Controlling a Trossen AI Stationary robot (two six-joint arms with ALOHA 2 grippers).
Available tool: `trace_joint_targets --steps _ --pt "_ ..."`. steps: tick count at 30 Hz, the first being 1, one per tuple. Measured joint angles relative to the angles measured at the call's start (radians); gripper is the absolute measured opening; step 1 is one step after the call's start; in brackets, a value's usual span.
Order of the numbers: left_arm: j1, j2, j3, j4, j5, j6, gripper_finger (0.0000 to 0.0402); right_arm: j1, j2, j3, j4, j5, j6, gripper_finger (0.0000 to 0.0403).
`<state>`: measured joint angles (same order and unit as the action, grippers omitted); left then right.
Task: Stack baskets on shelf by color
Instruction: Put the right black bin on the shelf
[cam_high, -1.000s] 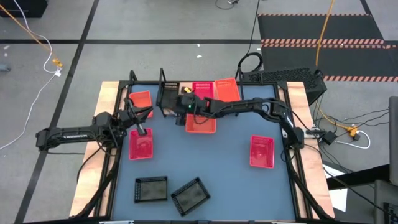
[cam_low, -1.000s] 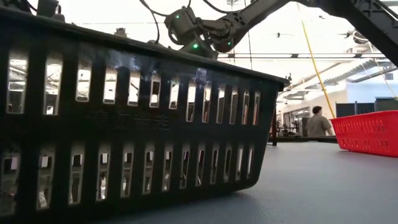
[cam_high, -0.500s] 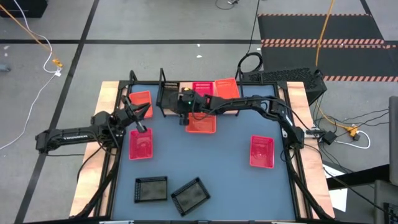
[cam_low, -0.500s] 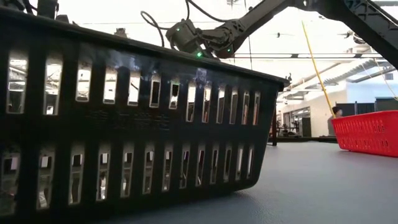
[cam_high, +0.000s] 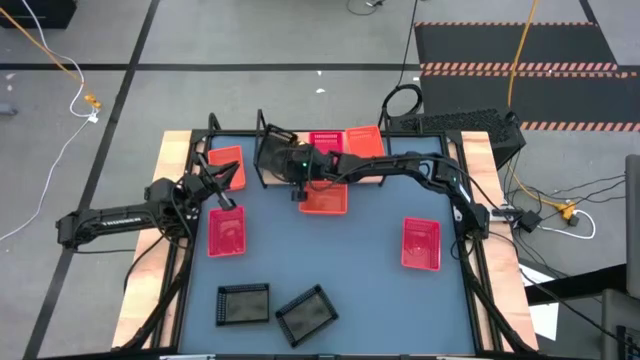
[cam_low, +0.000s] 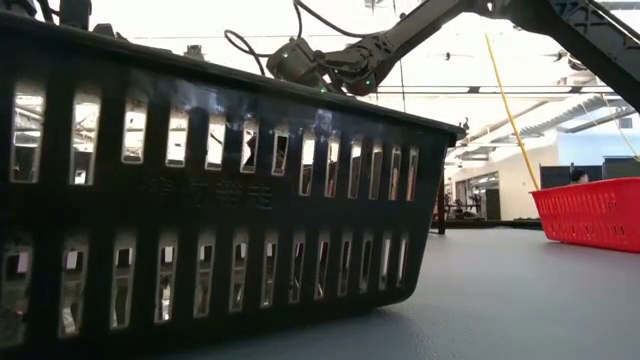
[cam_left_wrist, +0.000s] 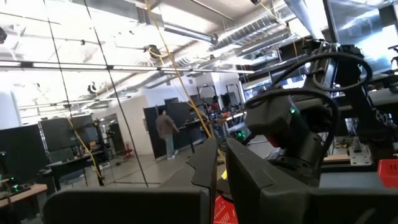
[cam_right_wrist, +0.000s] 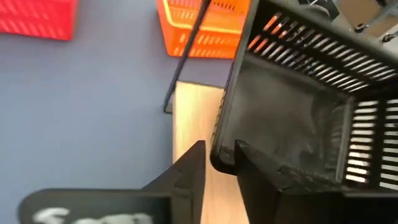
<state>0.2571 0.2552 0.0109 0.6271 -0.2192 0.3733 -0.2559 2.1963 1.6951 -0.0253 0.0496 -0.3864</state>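
The shelf (cam_high: 285, 134) stands at the table's far edge, and its wooden plank (cam_right_wrist: 193, 118) shows in the right wrist view. A black basket (cam_high: 270, 155) sits on the shelf's left part, with my right gripper (cam_high: 297, 172) closing on it. A pinkish-red basket (cam_high: 325, 142) and an orange one (cam_high: 365, 142) lie farther right on the shelf. My left gripper (cam_high: 223, 207) is shut well above the far edge of another pinkish-red basket (cam_high: 227, 234) on the table's left. My right gripper has the black basket's wall near a corner (cam_right_wrist: 221, 155), one finger (cam_right_wrist: 186, 171) outside and one (cam_right_wrist: 267, 177) inside. That end is not lifted yet; the gripper is still closing. My left gripper's fingers (cam_left_wrist: 249, 186) stand close together and hold nothing.
An orange basket (cam_high: 226, 160) lies left of the shelf and a red-orange one (cam_high: 323, 200) just in front of it. A pinkish-red basket (cam_high: 420, 243) sits at the right. Two black baskets (cam_high: 243, 303) (cam_high: 305, 314) lie near the front edge; one fills the low view (cam_low: 220, 200).
My right gripper has moved a little down, to the black basket on the shelf. The basket still rests on the shelf.
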Motion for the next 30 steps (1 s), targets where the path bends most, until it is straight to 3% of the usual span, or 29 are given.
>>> trace_joint_targets --steps 11,30 --pt "0.0 0.0 0.0 0.003 0.0 -0.001 0.0037 -0.012 0.0 0.0 -0.053 0.001 -0.005 0.0011" --pt "0.0 0.0 0.0 -0.019 0.0 -0.021 0.0037 0.024 -0.113 0.0 -0.234 0.059 0.008 0.0011"
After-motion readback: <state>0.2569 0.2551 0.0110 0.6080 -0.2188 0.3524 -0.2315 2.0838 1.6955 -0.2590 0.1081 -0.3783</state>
